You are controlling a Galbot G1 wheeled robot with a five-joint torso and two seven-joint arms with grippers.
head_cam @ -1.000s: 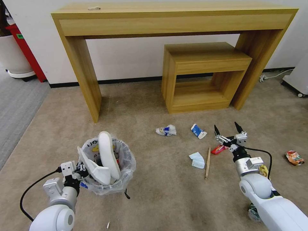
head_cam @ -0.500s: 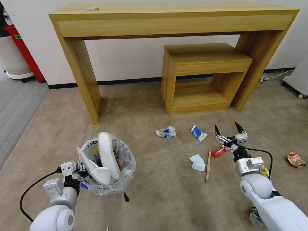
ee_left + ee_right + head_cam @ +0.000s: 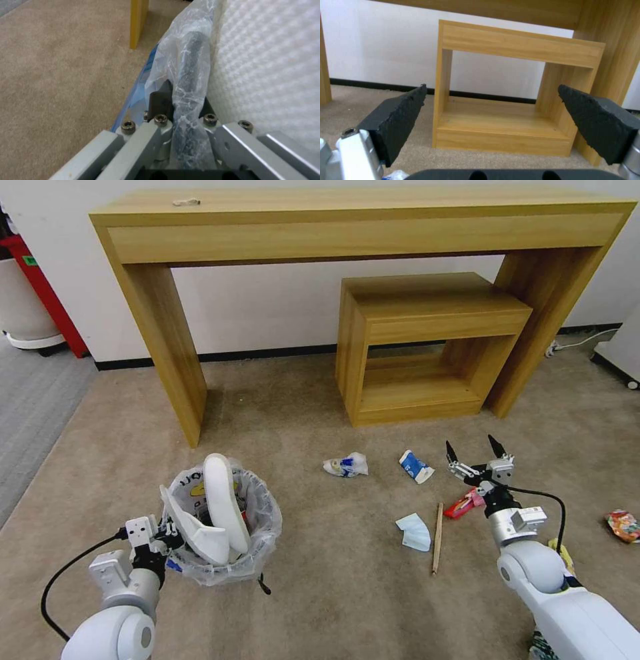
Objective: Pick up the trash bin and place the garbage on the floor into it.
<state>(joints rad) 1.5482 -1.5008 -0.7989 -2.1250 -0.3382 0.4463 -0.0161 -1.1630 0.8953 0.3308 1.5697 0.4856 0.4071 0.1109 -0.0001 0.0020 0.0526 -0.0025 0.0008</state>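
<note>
Trash bin: my left claw pinches its bagged rim, white slippers inside.
Right claw: spread wide above red wrapper.
Nearby: wooden stick, blue mask, carton.

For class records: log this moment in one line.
left gripper: shut on trash bin rim | right gripper: open, above red wrapper

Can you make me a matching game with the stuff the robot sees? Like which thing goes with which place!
Things:
1. white slippers
2. wooden stick
3. left pincer
4. right pincer

Places or states:
A. lying on the carpet beside the blue mask
B. open, holding nothing, above the floor
C. sticking up out of the trash bin
D. shut on the trash bin's rim

Pairs: 1-C, 2-A, 3-D, 4-B
</note>
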